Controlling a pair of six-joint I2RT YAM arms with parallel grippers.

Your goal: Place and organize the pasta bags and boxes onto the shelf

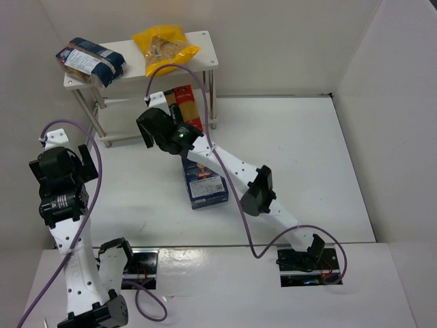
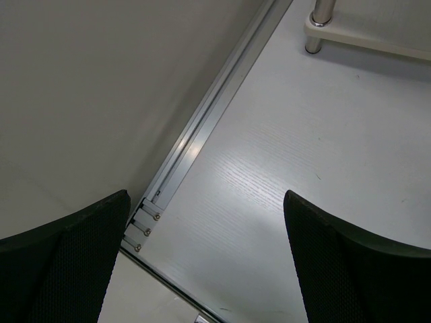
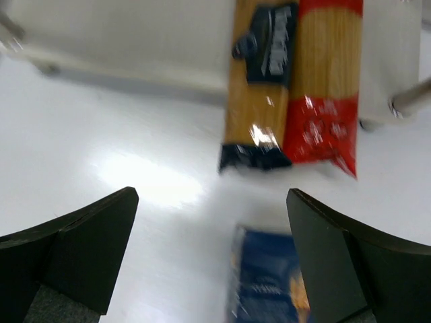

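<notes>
The white shelf [image 1: 205, 42] stands at the back. A dark blue bag [image 1: 90, 61] and a yellow bag [image 1: 164, 45] lie on its top board. An amber spaghetti pack [image 3: 259, 81] and a red spaghetti pack [image 3: 324, 87] lie side by side, their far ends on the lower board; they show by the shelf in the top view [image 1: 184, 102]. A dark blue box [image 1: 205, 183] lies flat on the table. My right gripper [image 3: 212, 222] is open and empty, hovering over the box's far end [image 3: 269, 282], just short of the packs. My left gripper [image 2: 205, 235] is open and empty at the left wall.
White walls enclose the table on the left, back and right. An aluminium rail [image 2: 202, 128] runs along the left wall's foot. A shelf leg [image 2: 318, 20] stands ahead of my left gripper. Purple cables loop over both arms.
</notes>
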